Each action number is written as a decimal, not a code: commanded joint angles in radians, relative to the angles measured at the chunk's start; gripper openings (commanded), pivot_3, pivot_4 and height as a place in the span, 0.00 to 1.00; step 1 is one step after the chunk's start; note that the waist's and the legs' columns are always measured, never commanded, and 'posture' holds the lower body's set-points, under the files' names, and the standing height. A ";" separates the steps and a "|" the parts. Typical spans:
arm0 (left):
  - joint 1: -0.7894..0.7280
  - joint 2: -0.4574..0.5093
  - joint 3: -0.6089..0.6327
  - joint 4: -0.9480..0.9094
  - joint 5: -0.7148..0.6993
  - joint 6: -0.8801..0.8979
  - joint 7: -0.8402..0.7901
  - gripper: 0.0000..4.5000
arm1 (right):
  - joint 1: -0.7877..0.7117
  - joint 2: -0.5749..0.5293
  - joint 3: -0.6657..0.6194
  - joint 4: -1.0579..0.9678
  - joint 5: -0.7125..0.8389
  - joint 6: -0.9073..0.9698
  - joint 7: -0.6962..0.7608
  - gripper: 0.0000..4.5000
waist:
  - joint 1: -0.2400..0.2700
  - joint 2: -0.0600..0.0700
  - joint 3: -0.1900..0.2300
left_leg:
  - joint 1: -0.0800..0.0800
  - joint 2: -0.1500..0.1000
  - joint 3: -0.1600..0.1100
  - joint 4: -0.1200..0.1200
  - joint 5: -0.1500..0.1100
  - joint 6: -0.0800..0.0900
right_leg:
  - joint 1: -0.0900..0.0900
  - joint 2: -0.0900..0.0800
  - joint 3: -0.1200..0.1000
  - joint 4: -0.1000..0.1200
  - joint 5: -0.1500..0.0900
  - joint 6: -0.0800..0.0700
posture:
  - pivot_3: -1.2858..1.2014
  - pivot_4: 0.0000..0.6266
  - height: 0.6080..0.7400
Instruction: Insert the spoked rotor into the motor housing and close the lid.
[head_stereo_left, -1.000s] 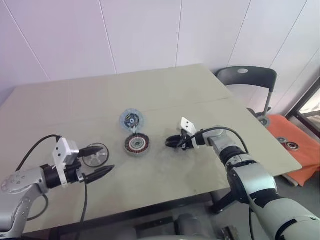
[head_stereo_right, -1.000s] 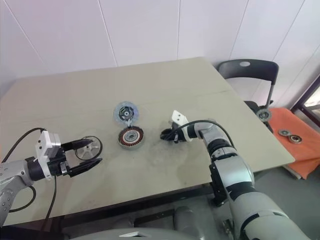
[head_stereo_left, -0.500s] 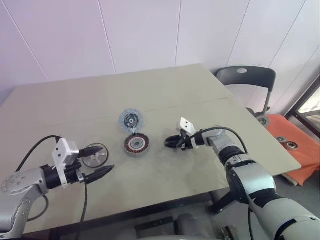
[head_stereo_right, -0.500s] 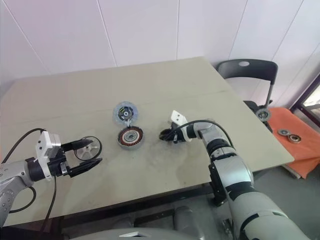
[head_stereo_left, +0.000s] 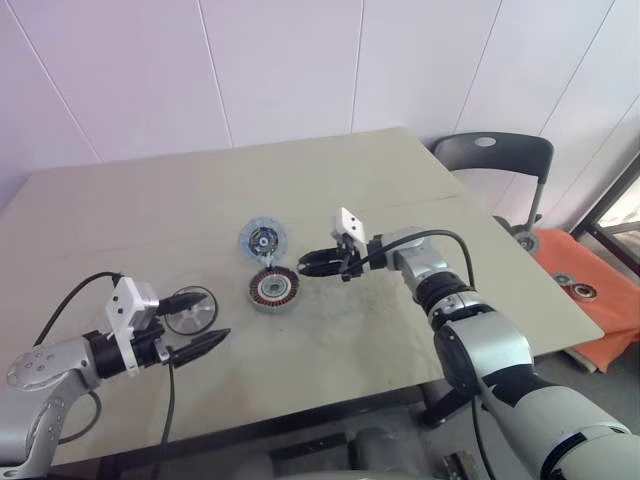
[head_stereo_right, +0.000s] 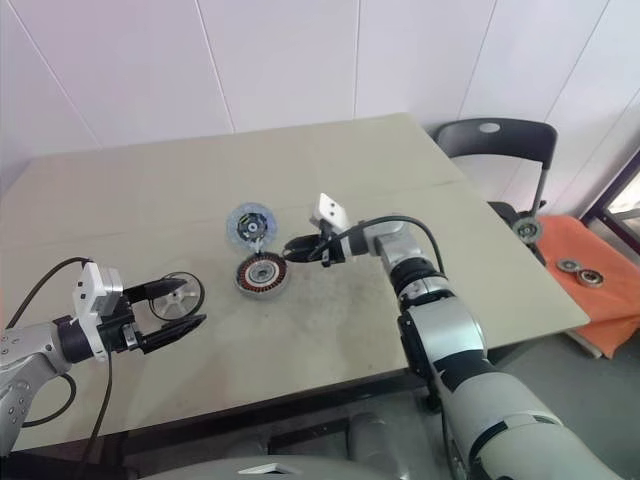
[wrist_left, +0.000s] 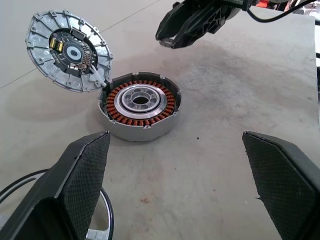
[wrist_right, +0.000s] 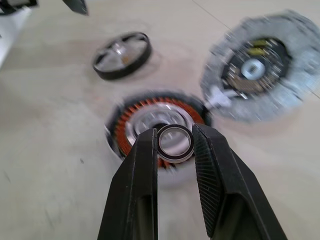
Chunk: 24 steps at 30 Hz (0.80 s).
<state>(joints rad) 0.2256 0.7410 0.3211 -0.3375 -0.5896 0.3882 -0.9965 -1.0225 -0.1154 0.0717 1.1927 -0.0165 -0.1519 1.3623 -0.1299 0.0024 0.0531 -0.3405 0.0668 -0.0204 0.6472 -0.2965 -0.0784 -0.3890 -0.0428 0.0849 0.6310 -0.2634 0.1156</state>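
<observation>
- the left gripper (head_stereo_left: 198, 320) sits at the lower left of the left eye view, above the table (head_stereo_left: 420, 190), its two black fingers spread wide with nothing between them.
- the spoked rotor (head_stereo_left: 190, 309) lies flat on the table just right of that gripper's white wrist block, near the upper finger; whether they touch cannot be told.
- left of centre, the lid (head_stereo_left: 262, 240) stands tilted up, its lower edge meeting the far rim of the motor housing (head_stereo_left: 273, 288), which rests on the table with its copper windings and centre uncovered.
- in the right wrist view a small ring (wrist_right: 175, 143), silver with a dark rim, is pinched between the two fingers.
- the right gripper (head_stereo_left: 304, 264) hangs just right of the housing and a little above it, near the frame's centre, pointing toward the picture's left.
- a dark chair (head_stereo_left: 492, 160) stands past the table's right corner, upper right.
</observation>
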 joint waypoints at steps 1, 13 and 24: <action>-0.005 -0.002 0.003 -0.024 0.001 -0.017 0.003 1.00 | -0.043 0.034 -0.001 -0.038 0.022 -0.005 0.013 0.15 | 0.000 0.000 0.000 | 0.000 0.000 0.000 0.000 0.000 0.000 | 0.000 0.000 0.000 0.000 0.000 0.000 | 0.52 0.00 1.00; 0.032 -0.009 0.022 -0.046 -0.004 -0.024 0.018 1.00 | -0.048 0.127 0.008 -0.005 0.003 -0.011 -0.045 0.15 | -0.001 0.000 0.000 | 0.000 0.000 0.000 0.000 0.000 0.000 | 0.000 0.000 0.000 0.000 0.000 0.000 | 0.52 0.00 1.00; 0.023 -0.006 0.017 -0.060 -0.007 -0.015 0.028 1.00 | -0.052 0.164 0.017 0.045 -0.025 0.007 -0.141 0.15 | 0.000 -0.001 0.000 | 0.000 0.000 -0.002 -0.001 0.000 0.000 | -0.001 0.001 0.000 0.000 -0.001 -0.001 | 0.52 0.00 1.00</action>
<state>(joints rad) 0.2610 0.7274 0.3203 -0.3650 -0.5894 0.3824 -0.9726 -1.0417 0.0409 0.0884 1.2375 -0.0377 -0.1422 1.2364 -0.1299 0.0012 0.0529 -0.3408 0.0668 -0.0224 0.6463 -0.2965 -0.0785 -0.3898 -0.0417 0.0847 0.6308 -0.2641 0.1143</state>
